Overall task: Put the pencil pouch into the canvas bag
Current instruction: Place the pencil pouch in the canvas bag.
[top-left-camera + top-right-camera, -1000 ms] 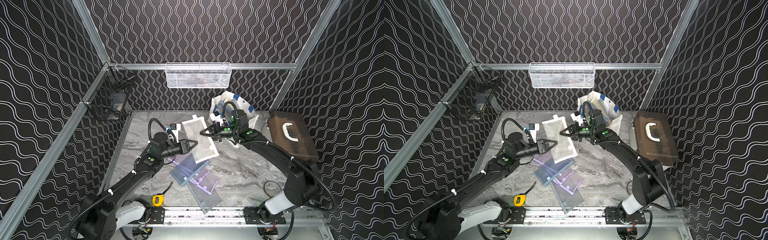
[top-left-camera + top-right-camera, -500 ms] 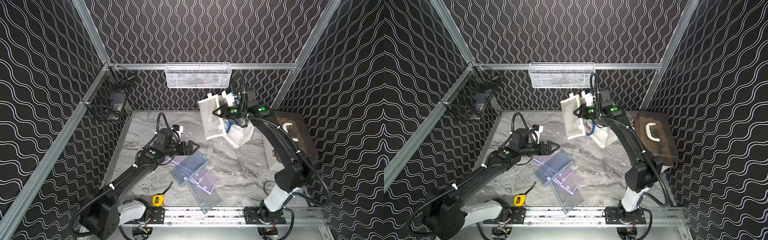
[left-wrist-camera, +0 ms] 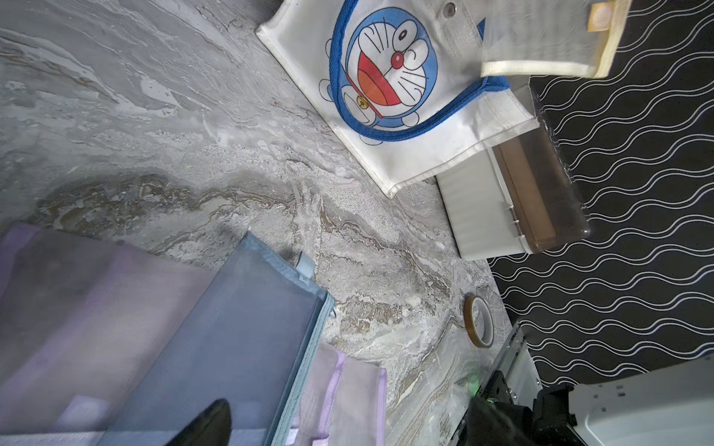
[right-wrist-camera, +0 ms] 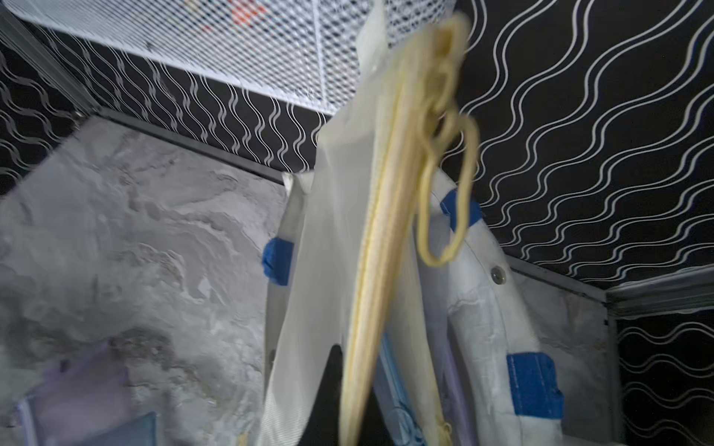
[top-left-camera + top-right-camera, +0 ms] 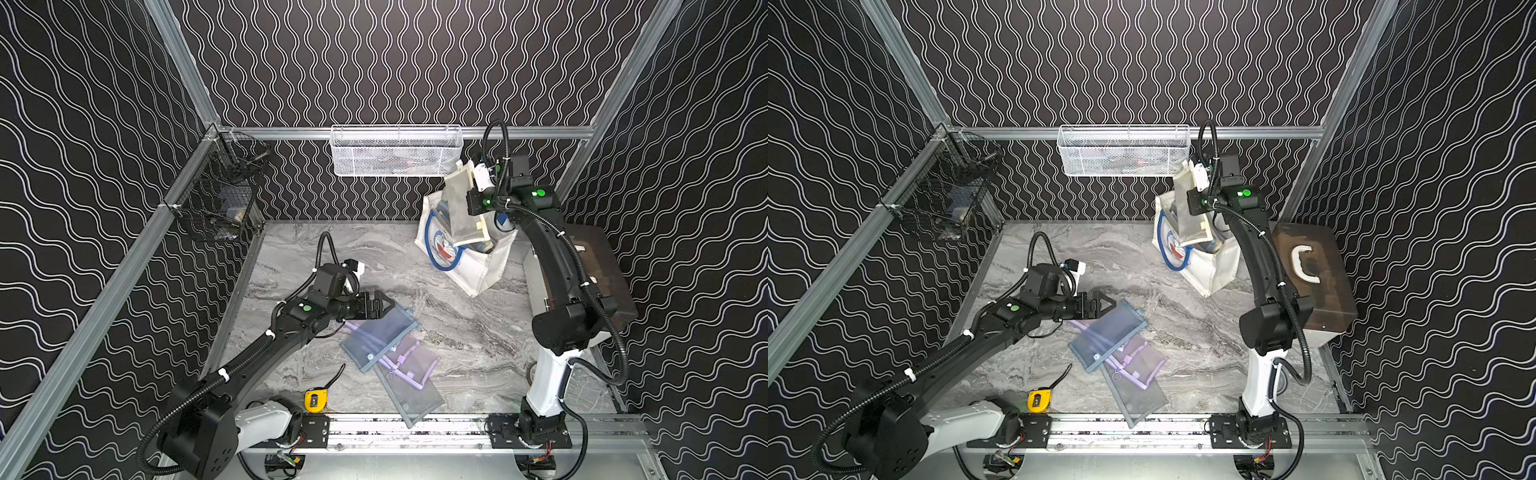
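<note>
Hanging from the right tool (image 5: pixel 471 203), the cream mesh pencil pouch (image 5: pixel 459 208) was over the open mouth of the canvas bag (image 5: pixel 478 270) at the back right of the bench (image 5: pixel 457 332), not yet released. Its lower edge was level with the bag's rim in both top views, though whether it had dipped inside could not be told. The right tool was pressed together on the pouch at its zip side, and in the right wrist view the pouch (image 4: pixel 340 270) drooped from the grip with its pull loop (image 4: pixel 448 185) dangling. That hold probably let the flat pouch present a narrow edge to the opening. The bag leaned with its cartoon face (image 3: pixel 386 81) toward the middle of the bench, its mouth gaping upward, which suited a drop from above. The left tool (image 5: pixel 380 305) was spread and empty, well apart from the bag, some way above a blue pouch (image 5: pixel 380 336) that lay on a purple one (image 5: pixel 411 361), likely parked clear of the right arm's path.
</note>
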Controlling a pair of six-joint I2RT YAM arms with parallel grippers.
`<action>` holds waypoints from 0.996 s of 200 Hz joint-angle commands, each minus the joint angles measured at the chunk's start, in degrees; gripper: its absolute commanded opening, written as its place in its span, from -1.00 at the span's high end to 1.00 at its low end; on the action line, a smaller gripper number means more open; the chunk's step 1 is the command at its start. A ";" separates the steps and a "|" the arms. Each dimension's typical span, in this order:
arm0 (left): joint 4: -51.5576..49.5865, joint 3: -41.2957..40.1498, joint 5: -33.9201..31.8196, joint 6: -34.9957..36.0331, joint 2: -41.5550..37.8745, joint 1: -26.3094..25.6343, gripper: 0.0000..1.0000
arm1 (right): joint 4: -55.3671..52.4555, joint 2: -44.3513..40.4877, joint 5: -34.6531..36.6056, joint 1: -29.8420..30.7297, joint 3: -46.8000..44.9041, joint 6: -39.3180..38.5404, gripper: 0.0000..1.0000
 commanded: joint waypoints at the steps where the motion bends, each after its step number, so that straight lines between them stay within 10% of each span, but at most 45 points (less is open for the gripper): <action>1: 0.40 0.04 -0.35 1.32 -0.27 0.02 -0.98 | 1.84 0.44 3.11 -0.20 -0.17 -7.03 1.00; 61: 1.18 -0.90 -0.46 0.48 0.17 0.02 -0.98 | 3.27 1.11 -0.66 -0.91 7.39 -4.67 1.00; 199: 1.45 -1.32 -1.09 0.24 -0.76 0.02 -0.98 | 7.95 -1.13 -2.79 -1.36 -13.54 -4.34 1.00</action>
